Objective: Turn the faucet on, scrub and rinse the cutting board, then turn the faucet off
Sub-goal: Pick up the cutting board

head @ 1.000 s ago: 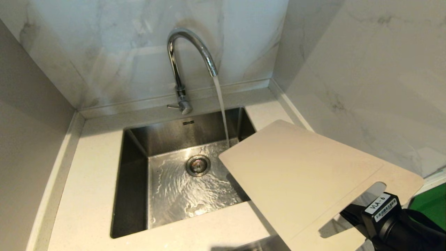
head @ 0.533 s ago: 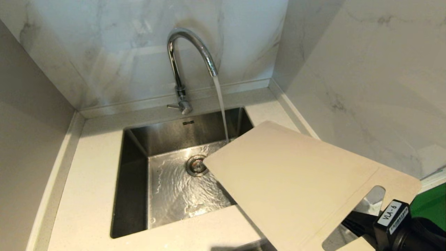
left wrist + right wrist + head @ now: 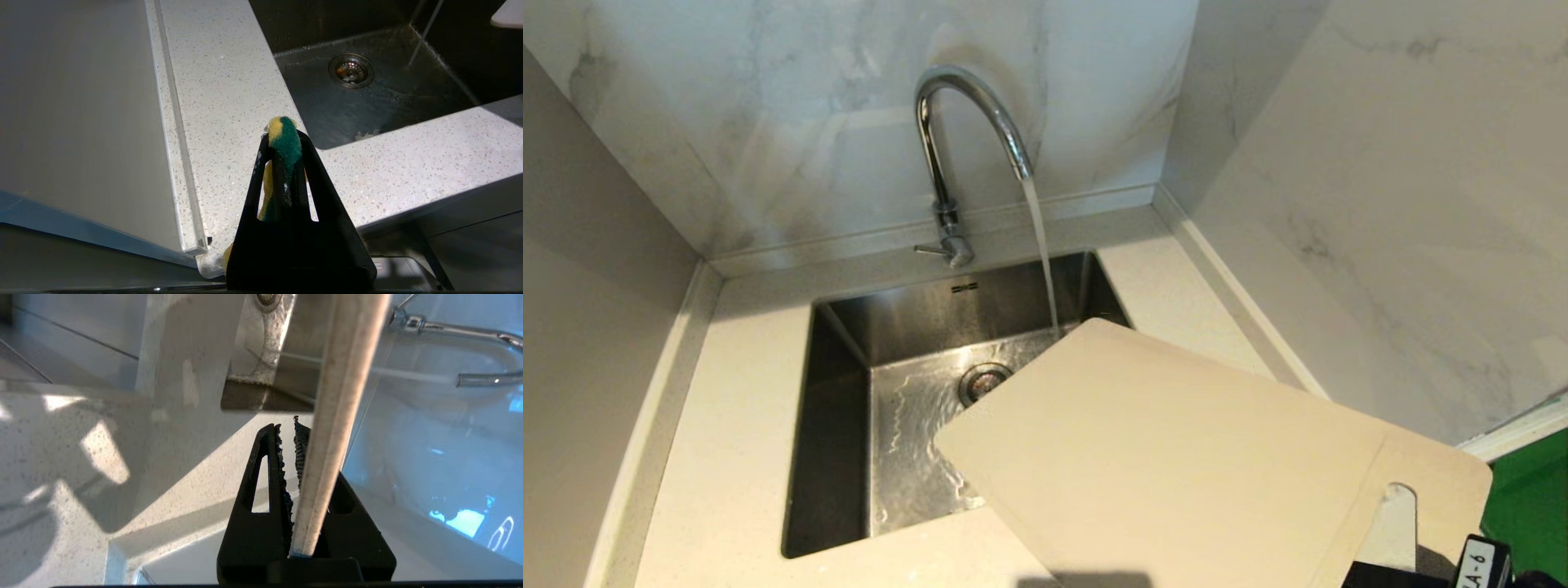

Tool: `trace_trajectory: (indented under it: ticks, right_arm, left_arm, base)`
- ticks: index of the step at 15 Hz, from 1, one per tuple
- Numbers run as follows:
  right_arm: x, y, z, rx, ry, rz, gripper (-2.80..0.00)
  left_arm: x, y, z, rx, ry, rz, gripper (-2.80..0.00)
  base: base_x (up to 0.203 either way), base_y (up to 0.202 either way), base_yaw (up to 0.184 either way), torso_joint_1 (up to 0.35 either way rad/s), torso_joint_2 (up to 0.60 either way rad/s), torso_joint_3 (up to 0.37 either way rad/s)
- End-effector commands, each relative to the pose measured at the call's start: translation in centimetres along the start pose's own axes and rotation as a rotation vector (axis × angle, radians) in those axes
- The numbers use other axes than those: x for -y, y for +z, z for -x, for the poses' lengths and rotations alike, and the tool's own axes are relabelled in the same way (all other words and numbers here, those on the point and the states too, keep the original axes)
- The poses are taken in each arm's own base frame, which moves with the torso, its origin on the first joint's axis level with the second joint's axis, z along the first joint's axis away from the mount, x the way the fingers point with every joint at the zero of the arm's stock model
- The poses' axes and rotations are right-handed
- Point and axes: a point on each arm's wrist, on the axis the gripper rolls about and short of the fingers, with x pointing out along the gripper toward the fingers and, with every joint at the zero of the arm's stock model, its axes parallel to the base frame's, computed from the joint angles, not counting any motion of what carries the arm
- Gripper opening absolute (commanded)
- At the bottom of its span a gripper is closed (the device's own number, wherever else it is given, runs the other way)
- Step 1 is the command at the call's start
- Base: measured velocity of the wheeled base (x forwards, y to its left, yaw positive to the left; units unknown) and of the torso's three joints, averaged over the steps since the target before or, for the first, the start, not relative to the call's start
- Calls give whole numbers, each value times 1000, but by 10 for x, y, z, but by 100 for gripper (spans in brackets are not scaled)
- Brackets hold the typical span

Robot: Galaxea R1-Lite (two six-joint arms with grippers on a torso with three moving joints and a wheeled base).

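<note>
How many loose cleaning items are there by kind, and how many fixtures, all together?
Off-white plastic cutting board: 1
Green-and-yellow sponge: 1
Chrome gooseneck faucet: 1
Stainless steel sink: 1
Total: 4

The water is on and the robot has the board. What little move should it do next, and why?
Probably slide the cutting board a bit farther under the stream. The right gripper holds it by the handle end, and the water from the faucet falls just past its far corner into the sink.
</note>
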Motion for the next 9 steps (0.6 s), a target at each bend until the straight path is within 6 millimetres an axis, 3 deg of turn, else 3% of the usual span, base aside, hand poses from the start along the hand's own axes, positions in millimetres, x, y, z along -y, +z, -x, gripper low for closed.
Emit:
trace_trajectory:
  ticks: [1,9]
  right_arm:
    - [1,0,-3,30,3,9,-280]
    - [9,-2,-9,76,-7,76,-280]
  left_arm:
    - [0,0,0,0,0,0,-280]
    - [0,0,0,0,0,0,-280]
  base:
    - [0,0,0,0,0,0]
    - [0,0,0,0,0,0]
